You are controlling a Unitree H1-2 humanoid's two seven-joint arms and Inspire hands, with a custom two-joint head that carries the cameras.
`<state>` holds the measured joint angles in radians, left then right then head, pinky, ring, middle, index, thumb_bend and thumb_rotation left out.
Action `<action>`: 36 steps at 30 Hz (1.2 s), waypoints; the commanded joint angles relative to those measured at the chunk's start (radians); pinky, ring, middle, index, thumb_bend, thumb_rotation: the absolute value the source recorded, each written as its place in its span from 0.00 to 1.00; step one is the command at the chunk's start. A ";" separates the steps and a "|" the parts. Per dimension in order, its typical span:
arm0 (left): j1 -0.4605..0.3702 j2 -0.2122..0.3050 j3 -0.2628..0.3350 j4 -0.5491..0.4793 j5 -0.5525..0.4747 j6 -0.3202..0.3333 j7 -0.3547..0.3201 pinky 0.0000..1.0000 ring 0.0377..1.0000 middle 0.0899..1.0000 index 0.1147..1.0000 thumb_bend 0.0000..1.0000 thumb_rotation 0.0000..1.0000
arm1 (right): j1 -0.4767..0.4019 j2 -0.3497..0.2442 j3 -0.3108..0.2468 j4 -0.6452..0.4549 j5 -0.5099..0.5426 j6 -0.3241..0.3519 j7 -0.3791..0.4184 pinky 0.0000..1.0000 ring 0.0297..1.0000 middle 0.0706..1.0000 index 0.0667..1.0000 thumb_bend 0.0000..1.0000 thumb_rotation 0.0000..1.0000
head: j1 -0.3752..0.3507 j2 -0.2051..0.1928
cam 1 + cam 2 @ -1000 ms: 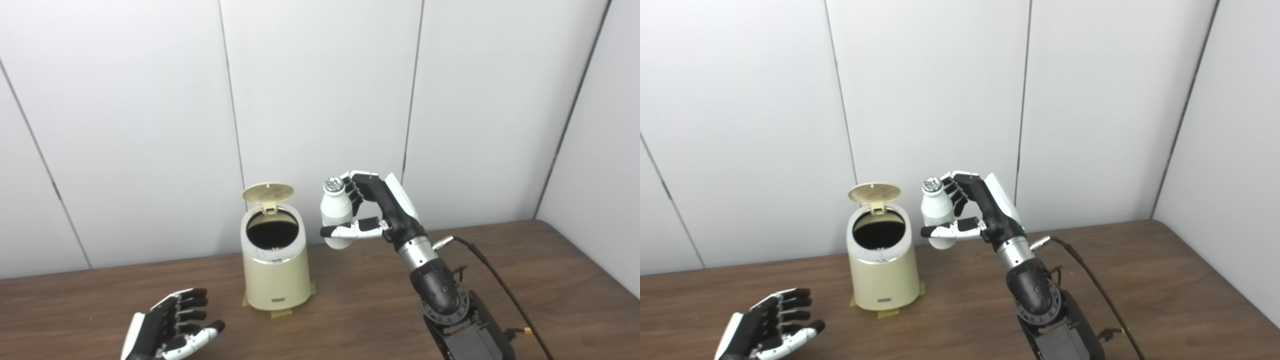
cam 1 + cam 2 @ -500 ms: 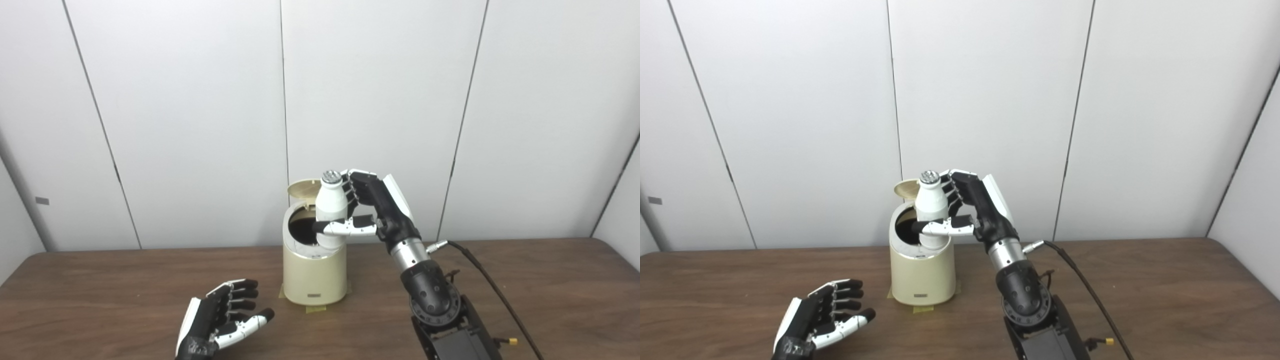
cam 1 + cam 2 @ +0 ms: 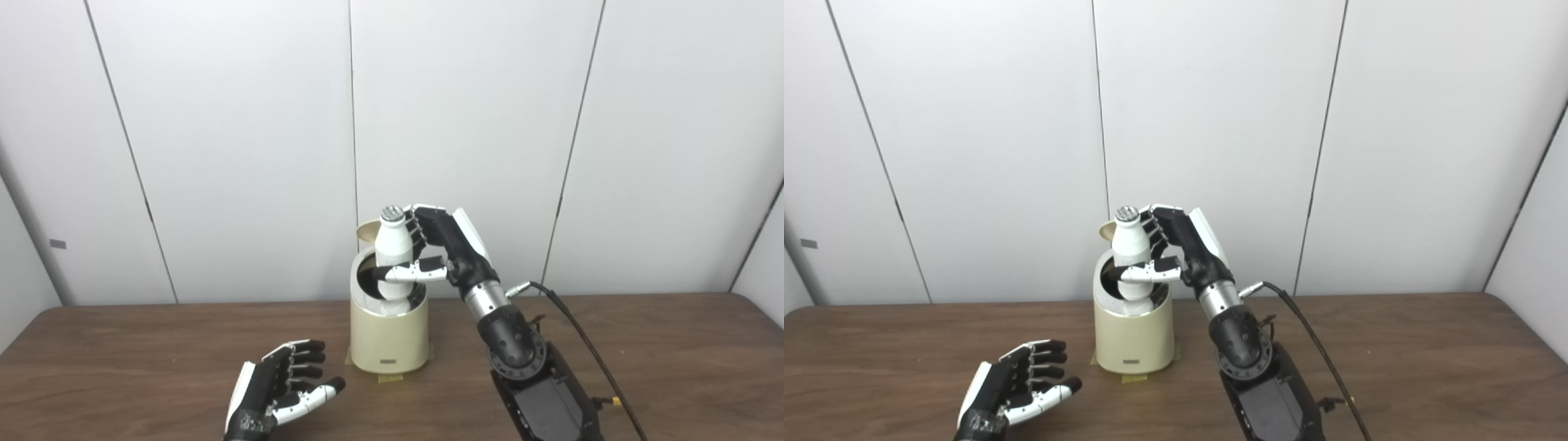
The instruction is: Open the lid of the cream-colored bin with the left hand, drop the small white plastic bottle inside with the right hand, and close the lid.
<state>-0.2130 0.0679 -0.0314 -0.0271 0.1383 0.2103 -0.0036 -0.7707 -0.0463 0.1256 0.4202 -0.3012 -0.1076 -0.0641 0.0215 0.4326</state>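
Carried leftward over the open bin (image 3: pixel 388 334), the bottle (image 3: pixel 392 250) sits gripped in my right hand (image 3: pixel 442 248); my left hand (image 3: pixel 278 391) rests empty, fingers spread.

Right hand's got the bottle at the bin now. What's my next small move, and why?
Probably open the right hand and let go: the white bottle is upright over the bin mouth, lid up, left hand clear.
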 commanded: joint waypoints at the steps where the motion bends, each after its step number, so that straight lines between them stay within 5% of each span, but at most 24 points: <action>1: -0.033 -0.006 -0.004 -0.032 0.004 -0.028 0.006 0.61 0.66 0.67 0.68 0.73 0.10 | -0.078 0.004 0.002 0.005 -0.007 -0.063 -0.029 0.30 0.36 0.45 0.50 0.51 0.00 | 0.005 0.003; 18: -0.023 -0.014 -0.017 -0.067 0.016 -0.007 0.009 0.59 0.65 0.67 0.68 0.73 0.11 | -0.154 -0.003 0.028 0.202 -0.078 -0.160 -0.147 0.29 0.34 0.45 0.52 0.51 0.00 | 0.024 0.022; 26: -0.019 -0.014 -0.023 -0.081 0.024 0.008 0.008 0.57 0.64 0.68 0.68 0.73 0.11 | -0.174 -0.026 0.052 0.264 -0.100 -0.219 -0.143 0.33 0.37 0.44 0.50 0.51 0.00 | 0.025 0.032; 28: -0.019 -0.013 -0.024 -0.082 0.025 0.010 0.007 0.58 0.64 0.67 0.68 0.73 0.11 | -0.178 -0.044 0.077 0.277 -0.105 -0.227 -0.096 0.42 0.41 0.47 0.47 0.52 0.00 | 0.023 0.033; 29: -0.018 -0.014 -0.024 -0.083 0.024 0.011 0.007 0.58 0.64 0.67 0.68 0.73 0.10 | -0.178 -0.052 0.089 0.278 -0.108 -0.221 -0.074 0.45 0.53 0.60 0.58 0.71 0.00 | 0.022 0.033; 31: -0.018 -0.014 -0.023 -0.083 0.022 0.014 0.006 0.57 0.64 0.68 0.68 0.73 0.10 | -0.175 -0.063 0.104 0.277 -0.115 -0.213 -0.054 0.49 0.65 0.72 0.67 0.82 0.00 | 0.022 0.034; 36: -0.018 -0.013 -0.021 -0.082 0.016 0.014 0.003 0.58 0.64 0.68 0.68 0.73 0.10 | -0.162 -0.073 0.103 0.264 -0.117 -0.210 -0.041 0.55 0.73 0.82 0.73 0.85 0.00 | 0.020 0.034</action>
<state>-0.1995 0.0556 -0.0538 -0.0785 0.1523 0.2359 -0.0032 -0.8758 -0.1030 0.2344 0.7137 -0.4202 -0.2982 -0.0975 0.0414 0.4663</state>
